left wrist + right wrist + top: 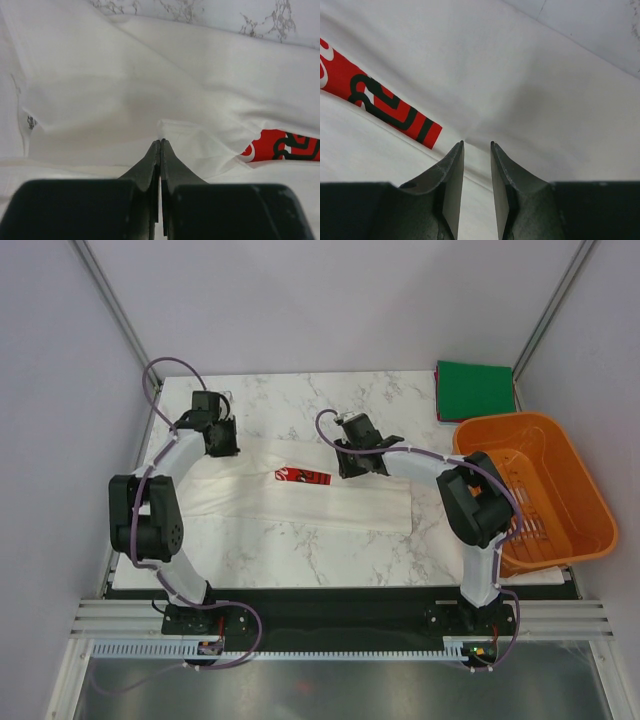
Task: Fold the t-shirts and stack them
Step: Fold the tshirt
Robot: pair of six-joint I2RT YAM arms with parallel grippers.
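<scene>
Pale walls (300,300) enclose the white marble table (330,555). The white t-shirt (300,502) lies spread at centre and the green t-shirt (473,390) sits folded at the far right. The left gripper (222,443) is closed, pinching white cloth. The right gripper (352,465) has its jaws slightly apart.

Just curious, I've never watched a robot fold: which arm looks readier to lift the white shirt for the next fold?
Left, probably: the left gripper is shut, seemingly pinching the white t-shirt, while the right gripper hangs open over it.
</scene>
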